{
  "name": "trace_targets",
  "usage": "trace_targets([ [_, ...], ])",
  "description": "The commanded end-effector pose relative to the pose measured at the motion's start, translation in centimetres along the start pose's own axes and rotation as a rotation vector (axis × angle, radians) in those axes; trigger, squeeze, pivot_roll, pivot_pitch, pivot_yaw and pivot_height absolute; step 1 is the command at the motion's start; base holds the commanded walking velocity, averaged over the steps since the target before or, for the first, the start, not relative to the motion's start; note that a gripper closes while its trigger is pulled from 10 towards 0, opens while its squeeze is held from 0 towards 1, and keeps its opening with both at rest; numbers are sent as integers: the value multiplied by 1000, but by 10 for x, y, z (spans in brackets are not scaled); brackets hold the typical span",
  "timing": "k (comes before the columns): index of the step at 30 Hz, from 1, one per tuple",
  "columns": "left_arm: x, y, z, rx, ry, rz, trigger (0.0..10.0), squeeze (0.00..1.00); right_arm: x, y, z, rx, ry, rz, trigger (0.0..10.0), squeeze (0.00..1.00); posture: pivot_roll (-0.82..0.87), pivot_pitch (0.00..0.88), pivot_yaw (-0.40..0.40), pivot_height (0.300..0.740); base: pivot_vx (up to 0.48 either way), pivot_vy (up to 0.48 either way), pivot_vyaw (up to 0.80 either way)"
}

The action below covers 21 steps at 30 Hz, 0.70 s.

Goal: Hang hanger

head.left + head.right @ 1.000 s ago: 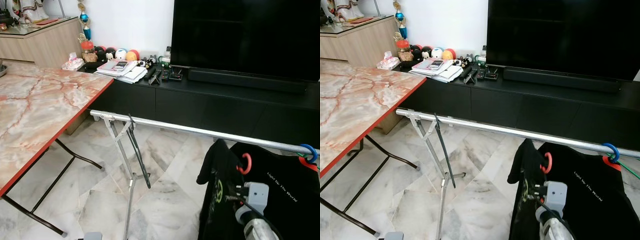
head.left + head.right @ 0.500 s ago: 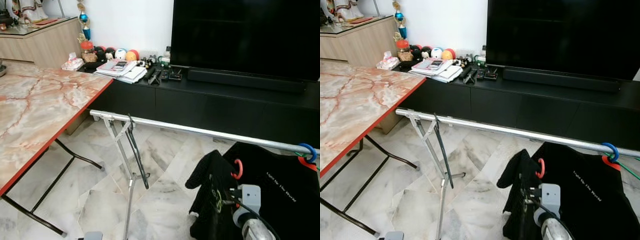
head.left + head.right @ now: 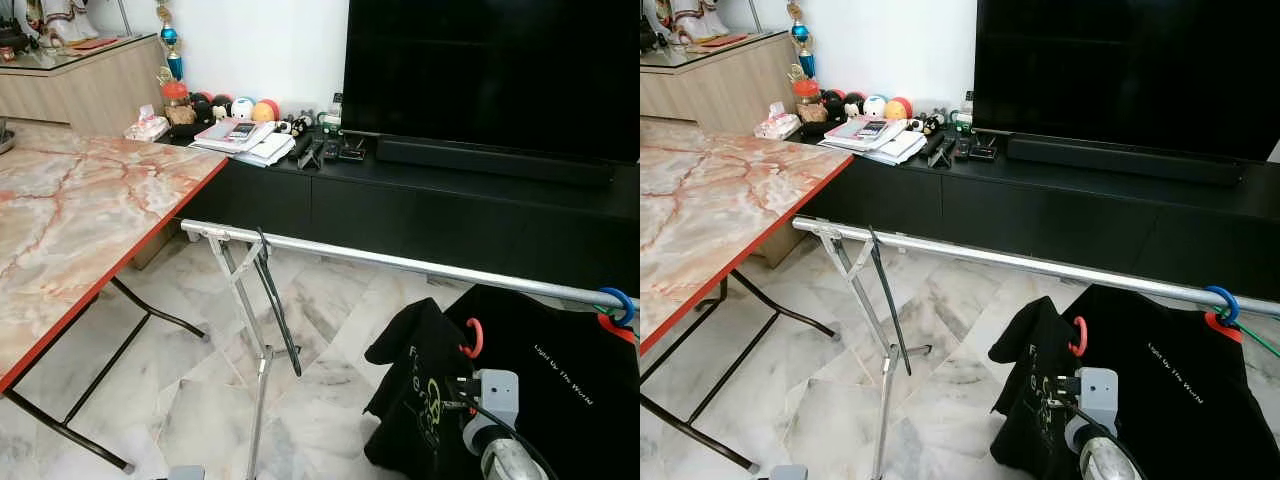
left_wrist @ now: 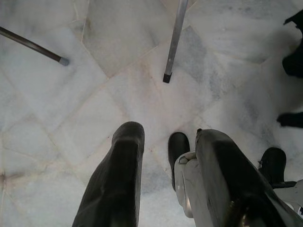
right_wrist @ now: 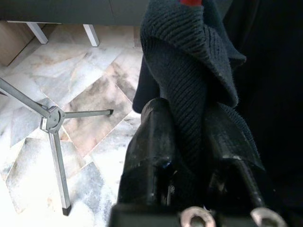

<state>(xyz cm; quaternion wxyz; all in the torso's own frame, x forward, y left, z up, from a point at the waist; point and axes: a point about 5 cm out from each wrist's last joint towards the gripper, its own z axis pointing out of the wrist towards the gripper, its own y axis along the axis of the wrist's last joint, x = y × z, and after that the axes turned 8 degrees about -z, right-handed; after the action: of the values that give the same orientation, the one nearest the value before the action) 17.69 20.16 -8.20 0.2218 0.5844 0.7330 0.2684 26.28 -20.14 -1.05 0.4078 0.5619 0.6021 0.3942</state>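
Note:
A black T-shirt [image 3: 420,390] on a red hanger, its hook [image 3: 472,338] poking out of the collar, is held below the silver rail [image 3: 400,262] of a clothes rack. My right gripper [image 5: 189,137] is shut on the shirt's ribbed collar [image 5: 189,61], at the lower right of the eye views. A second black shirt [image 3: 570,380] hangs from the rail behind it. A blue hook [image 3: 618,302] and a red hanger sit at the rail's right end. My left gripper [image 4: 165,151] hangs open over the marble floor, holding nothing.
A marble-topped folding table [image 3: 70,220] stands at the left. The rack's folding legs [image 3: 262,320] stand between table and shirt. A black TV cabinet [image 3: 450,200] with a large TV [image 3: 490,70], papers and toys runs along the back wall.
The held shirt and its red hook have come down and to the left, away from the rail, and the shirt's printed front has swung into view.

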Motion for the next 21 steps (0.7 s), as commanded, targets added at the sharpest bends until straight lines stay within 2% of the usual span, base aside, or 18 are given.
trace_targets([
  [1, 2, -3, -1, 9, 0, -3, 10000, 0, 0, 9, 4, -42, -6, -2, 10000, 0, 126, 9, -31, 740, 0, 0, 0],
  [21, 1, 2, 0, -4, 2, -9, 10000, 0, 6, 7, 5, -28, -3, 2, 10000, 0, 130, 18, -27, 740, 0, 0, 0],
])
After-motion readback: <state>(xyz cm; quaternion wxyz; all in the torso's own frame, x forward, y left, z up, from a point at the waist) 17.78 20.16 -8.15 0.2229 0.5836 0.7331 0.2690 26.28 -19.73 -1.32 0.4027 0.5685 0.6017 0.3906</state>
